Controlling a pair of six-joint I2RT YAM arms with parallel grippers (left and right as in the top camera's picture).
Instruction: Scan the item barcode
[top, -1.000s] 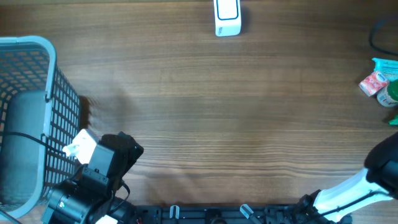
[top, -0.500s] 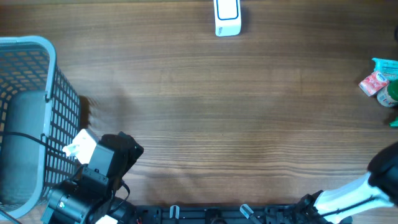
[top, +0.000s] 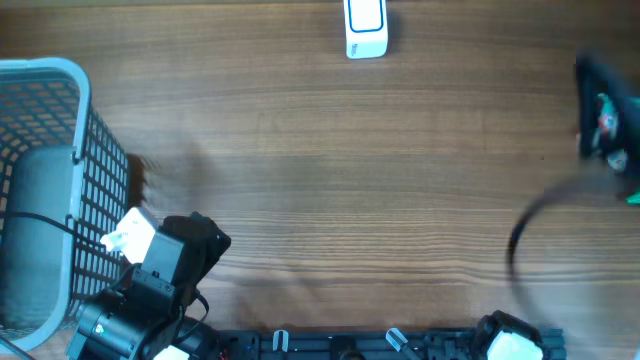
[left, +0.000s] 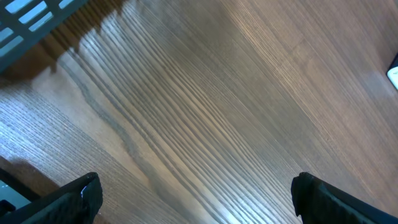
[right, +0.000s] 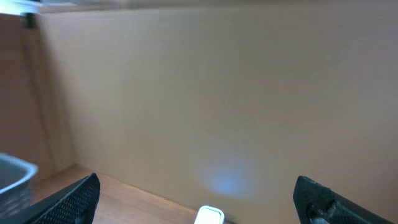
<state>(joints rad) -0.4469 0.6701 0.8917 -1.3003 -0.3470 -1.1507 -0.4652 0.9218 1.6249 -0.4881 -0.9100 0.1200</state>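
Wood table (top: 350, 180): brown top with fine straight grain running its length and a matt to faintly glossy finish.

Scanner (top: 365, 28): white plastic body with rounded corners and a darker window outlined on its face. It lies at the far edge of the table, near the middle. The right wrist view catches its top at the lower edge. Any lettering is too small to read.

Packet (top: 604, 122): pink-red and white wrapper, apparently soft film. It lies at the right edge of the table, well apart from the scanner. It is blurred and partly covered by the right arm (top: 598, 80), so its printing cannot be read.

Basket (top: 60, 75): grey-blue plastic with a smooth rounded rim and open square-lattice walls. It stands at the left edge of the table.

Left gripper (left: 199, 199): black fingers spread as wide as the frame. Only bare wood lies between them and they hold nothing. It is parked low beside the basket.

Right gripper (right: 199, 199): black fingers likewise spread wide with nothing held. It faces a plain beige wall (right: 217, 93). From overhead it is a dark smear over the packet.

Cable (top: 517, 240): thin dark curve, blurred, near the right side of the table.
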